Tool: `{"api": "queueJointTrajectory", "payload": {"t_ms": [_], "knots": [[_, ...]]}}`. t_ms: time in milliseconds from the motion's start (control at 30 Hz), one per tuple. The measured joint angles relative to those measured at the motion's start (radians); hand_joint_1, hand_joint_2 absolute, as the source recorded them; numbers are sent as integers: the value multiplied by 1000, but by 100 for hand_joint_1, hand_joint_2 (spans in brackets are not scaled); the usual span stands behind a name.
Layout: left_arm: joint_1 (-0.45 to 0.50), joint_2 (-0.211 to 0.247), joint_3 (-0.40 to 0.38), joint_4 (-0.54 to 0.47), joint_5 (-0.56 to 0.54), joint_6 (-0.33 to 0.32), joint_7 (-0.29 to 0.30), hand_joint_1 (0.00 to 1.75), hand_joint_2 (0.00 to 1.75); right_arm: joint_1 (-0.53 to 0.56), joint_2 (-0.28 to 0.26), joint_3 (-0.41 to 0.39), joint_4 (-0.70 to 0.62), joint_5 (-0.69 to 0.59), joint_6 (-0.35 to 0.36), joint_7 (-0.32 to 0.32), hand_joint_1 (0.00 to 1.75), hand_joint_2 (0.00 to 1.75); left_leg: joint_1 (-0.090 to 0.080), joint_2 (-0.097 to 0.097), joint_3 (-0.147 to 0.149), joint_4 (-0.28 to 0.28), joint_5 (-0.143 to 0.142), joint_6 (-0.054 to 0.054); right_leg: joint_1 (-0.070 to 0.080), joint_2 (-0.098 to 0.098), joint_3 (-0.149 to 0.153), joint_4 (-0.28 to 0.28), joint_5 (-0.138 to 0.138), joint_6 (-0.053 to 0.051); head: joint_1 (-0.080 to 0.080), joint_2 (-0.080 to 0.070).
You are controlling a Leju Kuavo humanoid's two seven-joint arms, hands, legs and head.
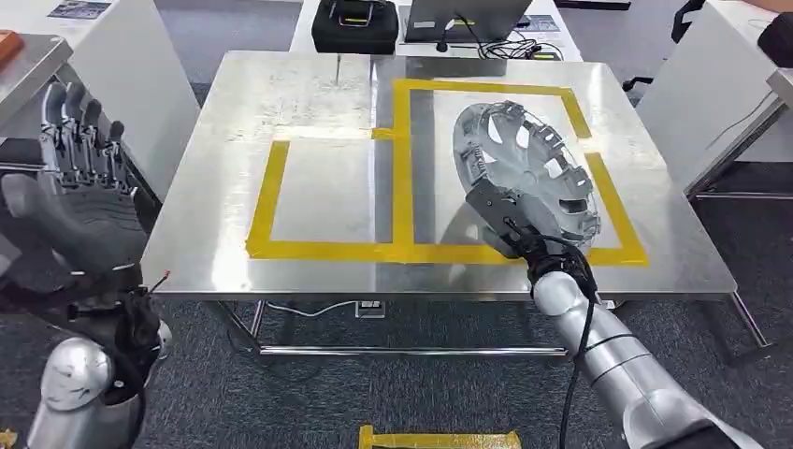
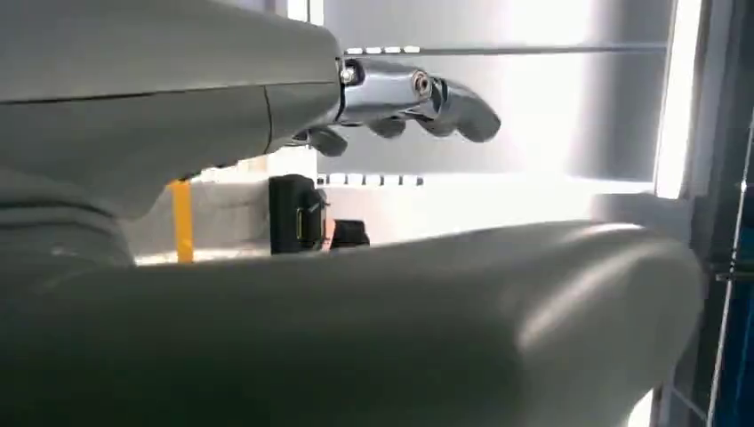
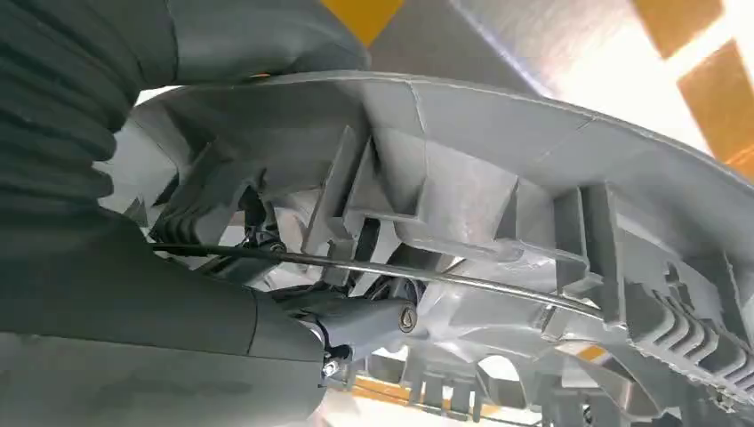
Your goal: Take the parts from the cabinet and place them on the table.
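Silver hubcap [image 1: 526, 173] gripped at its lower rim by right hand [image 1: 512, 236], tilted over the right-hand yellow-taped box [image 1: 402, 168] on steel table [image 1: 309, 94]. Placing step, by the look. Needed next: lowering flat, then letting go. Left hand [image 1: 79, 178] raised, empty, fingers spread.

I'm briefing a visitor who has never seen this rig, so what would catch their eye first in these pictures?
First, the silver wheel cover, gripped at its near edge by the right hand and held tilted above the larger yellow tape rectangle on the steel table. Next, the left hand, raised with fingers apart and holding nothing, beside the table's left edge.
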Motion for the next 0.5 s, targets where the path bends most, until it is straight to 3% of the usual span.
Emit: {"api": "queueJointTrajectory", "payload": {"t_ms": [500], "knots": [[-19, -29, -43, 42, 29, -23, -22, 0, 0, -57, 68, 33, 132, 65, -54, -30, 175, 175, 0, 1, 0, 0, 0, 0, 0, 0, -1, 0, 1, 1, -5, 0]]}}
